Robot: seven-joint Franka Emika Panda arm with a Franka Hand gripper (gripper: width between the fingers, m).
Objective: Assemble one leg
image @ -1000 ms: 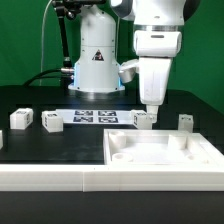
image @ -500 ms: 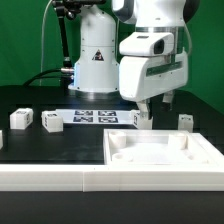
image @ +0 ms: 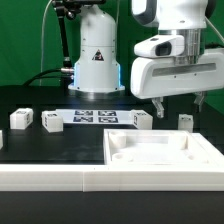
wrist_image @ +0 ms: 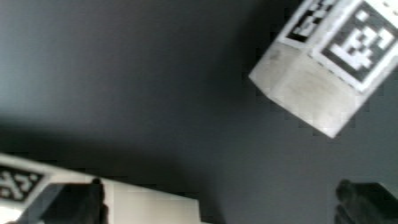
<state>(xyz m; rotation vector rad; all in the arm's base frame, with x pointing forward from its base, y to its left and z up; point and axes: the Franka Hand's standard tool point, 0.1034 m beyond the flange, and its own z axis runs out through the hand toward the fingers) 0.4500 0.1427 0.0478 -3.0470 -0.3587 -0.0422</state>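
Several white legs lie on the black table in the exterior view: two at the left (image: 20, 118) (image: 52, 121), one beside the marker board (image: 141, 121) and one at the right (image: 185, 122). My gripper (image: 180, 102) hangs above the table between the last two, open and empty, fingers wide apart and touching nothing. In the wrist view the gripper (wrist_image: 217, 205) shows two dark fingertips (wrist_image: 71, 200), with a white leg (wrist_image: 151, 198) lying close to one of them on the table below.
The marker board (image: 95, 116) lies at the table's middle. The large white panel with corner sockets (image: 160, 150) lies in front of the gripper. A white rail (image: 50, 178) runs along the front edge. The robot base (image: 97, 60) stands behind.
The gripper has left the leg beside the marker board, turned about its wrist and moved toward the exterior view's right. The legs have not moved.
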